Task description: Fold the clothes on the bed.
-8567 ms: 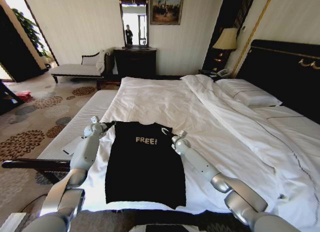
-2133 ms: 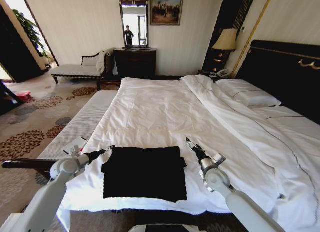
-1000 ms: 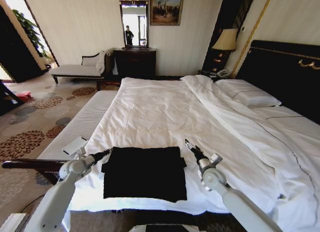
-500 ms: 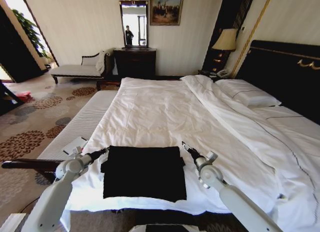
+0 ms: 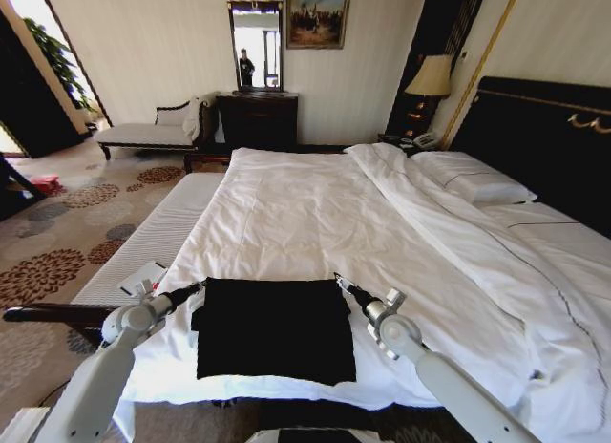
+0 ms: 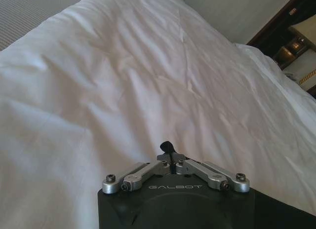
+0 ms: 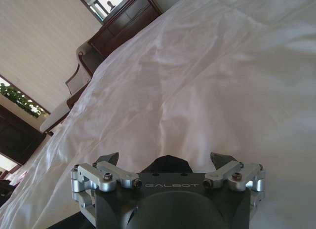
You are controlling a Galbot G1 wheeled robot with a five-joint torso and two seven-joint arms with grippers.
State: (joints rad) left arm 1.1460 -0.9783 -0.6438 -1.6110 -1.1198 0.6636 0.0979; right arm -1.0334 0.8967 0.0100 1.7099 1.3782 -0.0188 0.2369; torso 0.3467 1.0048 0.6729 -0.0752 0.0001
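Black T-shirt point(image 5: 276, 328) folded into a compact rectangle, lying flat on the white duvet point(image 5: 315, 214) near the foot edge of the bed point(image 5: 535, 109), no print visible on top. Small against the wide bed.

Left claw point(image 5: 198, 288) at the far left corner of the T-shirt, touching or just beside the fabric edge; cannot tell which from the head view. In the left wrist view, fingers point(image 6: 167, 147) pressed together at one dark tip, low over the duvet point(image 6: 148, 81).

Right claw point(image 5: 340, 283) at the far right corner of the T-shirt, pointing toward it. In the right wrist view, the two fingertips point(image 7: 109, 158) spread wide apart, a dark bit of the T-shirt point(image 7: 168, 164) seen between them, not clamped.

Both arms reaching forward from the lower corners of the head view, left arm over the bed's side edge, right arm over the duvet.

Pillows point(image 5: 473, 179) against the dark headboard, well apart from the T-shirt.
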